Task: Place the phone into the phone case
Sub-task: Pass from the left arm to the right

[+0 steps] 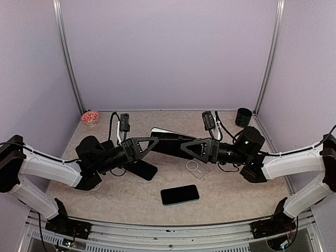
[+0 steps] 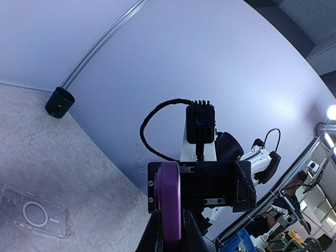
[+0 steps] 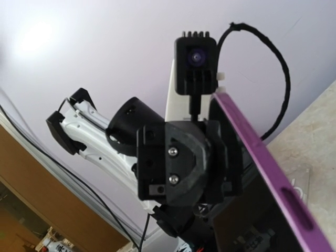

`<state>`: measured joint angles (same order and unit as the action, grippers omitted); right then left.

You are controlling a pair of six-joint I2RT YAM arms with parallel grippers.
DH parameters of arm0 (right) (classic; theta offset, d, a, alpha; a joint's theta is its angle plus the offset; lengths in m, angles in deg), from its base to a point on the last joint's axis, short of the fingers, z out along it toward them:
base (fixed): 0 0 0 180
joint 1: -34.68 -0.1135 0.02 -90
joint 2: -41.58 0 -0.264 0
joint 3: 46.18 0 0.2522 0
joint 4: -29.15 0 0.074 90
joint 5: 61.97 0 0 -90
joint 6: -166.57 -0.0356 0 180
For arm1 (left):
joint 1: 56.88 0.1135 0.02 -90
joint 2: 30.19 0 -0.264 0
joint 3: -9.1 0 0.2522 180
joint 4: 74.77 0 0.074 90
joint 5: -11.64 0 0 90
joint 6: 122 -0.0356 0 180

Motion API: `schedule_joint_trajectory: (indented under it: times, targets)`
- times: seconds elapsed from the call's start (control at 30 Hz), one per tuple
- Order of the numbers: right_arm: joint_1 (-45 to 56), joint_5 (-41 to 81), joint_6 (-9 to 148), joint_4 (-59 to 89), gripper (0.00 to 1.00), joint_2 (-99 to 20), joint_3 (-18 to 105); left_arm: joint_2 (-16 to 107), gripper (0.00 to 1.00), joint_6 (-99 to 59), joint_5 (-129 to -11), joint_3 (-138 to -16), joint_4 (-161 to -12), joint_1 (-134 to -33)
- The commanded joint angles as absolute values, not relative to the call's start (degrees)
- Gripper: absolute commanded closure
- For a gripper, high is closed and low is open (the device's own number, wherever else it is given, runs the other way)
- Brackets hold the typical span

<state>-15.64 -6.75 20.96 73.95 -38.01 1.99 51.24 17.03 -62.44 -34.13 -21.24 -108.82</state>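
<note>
1. Purple phone [image 2: 170,195] is held above the table [image 1: 126,202], clamped between the fingers of the left gripper [image 2: 171,233].
2. Right gripper [image 1: 186,147] is at the other end of the phone; it does not grip yet.
3. Clear phone case [image 1: 197,167] lies flat on the table, below the right gripper.

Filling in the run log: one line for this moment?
left tool shut on purple-edged phone; right tool at its other end, not gripping yet; clear case lies empty
</note>
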Motion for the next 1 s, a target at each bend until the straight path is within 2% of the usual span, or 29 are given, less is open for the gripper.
schedule_joint_trajectory:
  times: [0.0, 0.2, 0.33, 0.57, 0.7, 0.97]
  targets:
    - [-16.87, -6.39, 20.07, 77.03, 0.12, -39.13, 4.0, 51.67, 1.0, 16.74, -65.21, -33.88, -16.36, -109.52]
    - [-17.36, -5.81, 20.23, 77.23, 0.15, -39.46, 3.83, 51.54, 1.0, 16.85, -66.16, -33.41, -16.26, -109.6]
    - [-17.37, -5.72, 20.37, 77.34, 0.22, -39.37, 3.62, 51.97, 1.0, 16.98, -65.67, -33.57, -16.68, -109.62]
    - [-17.39, -6.14, 20.58, 77.27, 0.47, -39.19, 3.52, 52.56, 1.0, 17.36, -65.61, -33.58, -16.72, -109.68]
    - [-17.35, -6.03, 21.0, 76.98, 0.66, -38.94, 3.37, 52.3, 1.0, 17.21, -65.7, -33.57, -17.39, -109.7]
    - [-17.35, -5.97, 21.8, 75.7, 0.87, -38.93, 3.59, 51.38, 1.0, 16.6, -66.27, -33.84, -20.19, -109.62]
